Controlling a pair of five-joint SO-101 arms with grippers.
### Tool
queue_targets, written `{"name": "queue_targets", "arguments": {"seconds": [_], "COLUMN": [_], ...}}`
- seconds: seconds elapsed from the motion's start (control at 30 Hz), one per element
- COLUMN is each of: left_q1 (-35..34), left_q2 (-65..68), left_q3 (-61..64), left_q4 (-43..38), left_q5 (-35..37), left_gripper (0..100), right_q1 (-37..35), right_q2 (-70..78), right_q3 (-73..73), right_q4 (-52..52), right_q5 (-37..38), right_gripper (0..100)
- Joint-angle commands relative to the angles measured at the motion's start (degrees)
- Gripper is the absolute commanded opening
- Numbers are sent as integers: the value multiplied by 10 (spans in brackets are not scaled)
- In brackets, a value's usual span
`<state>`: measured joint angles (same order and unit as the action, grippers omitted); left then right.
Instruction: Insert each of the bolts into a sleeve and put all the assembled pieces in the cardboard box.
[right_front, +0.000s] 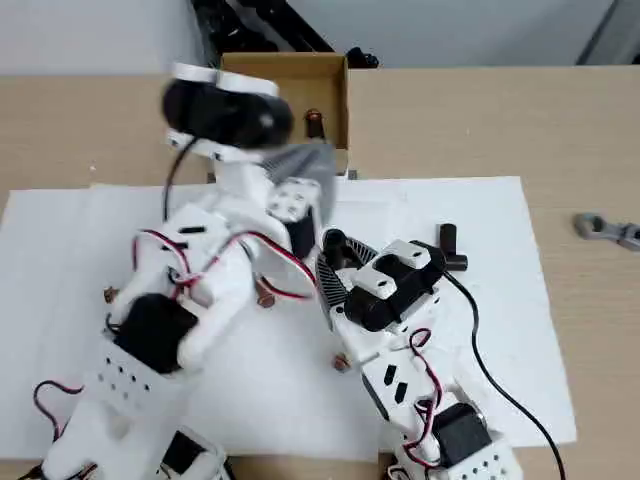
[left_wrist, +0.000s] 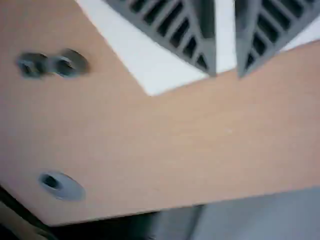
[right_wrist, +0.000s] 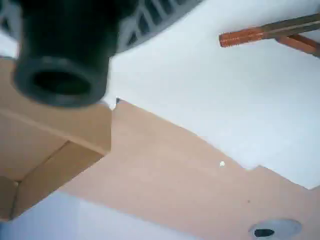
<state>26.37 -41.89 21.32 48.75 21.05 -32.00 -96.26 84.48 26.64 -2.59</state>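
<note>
The cardboard box (right_front: 335, 85) stands at the table's far edge, with one dark piece (right_front: 313, 122) inside it. My left gripper (right_front: 305, 165) hangs just in front of the box. Its grey fingers (left_wrist: 190, 35) stand slightly apart over the corner of the white paper (left_wrist: 160, 70), with nothing between them. My right gripper (right_front: 335, 250) is at mid-table, shut on a black sleeve (right_wrist: 60, 65) whose open end faces the camera. Two copper bolts (right_wrist: 270, 31) lie on the paper beyond it. More bolts (right_front: 265, 295) (right_front: 340, 362) (right_front: 110, 293) and two black sleeves (right_front: 450, 245) lie on the sheet.
A white paper sheet (right_front: 480, 340) covers most of the wooden table (right_front: 560, 120). A metal wrench (right_front: 605, 228) lies off the paper at the right. The box corner (right_wrist: 50, 150) shows close by the held sleeve. Grey-rimmed holes (left_wrist: 60, 185) dot the tabletop.
</note>
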Motion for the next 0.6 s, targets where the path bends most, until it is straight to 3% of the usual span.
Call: {"name": "queue_targets", "arguments": {"seconds": [0.0, 0.23, 0.57], "left_q1": [-55, -116, -131], "left_q2": [-9, 84, 252], "left_q3": [-3, -73, -232], "left_q4": [9, 167, 342], "left_q5": [-1, 20, 69], "left_gripper": [38, 62, 62], "right_q1": [54, 186, 195], "right_q2": [-2, 46, 165], "right_q3": [-47, -171, -280], "right_q4": [13, 121, 134], "right_q5": [-6, -69, -72], "right_gripper": [2, 2, 2]}}
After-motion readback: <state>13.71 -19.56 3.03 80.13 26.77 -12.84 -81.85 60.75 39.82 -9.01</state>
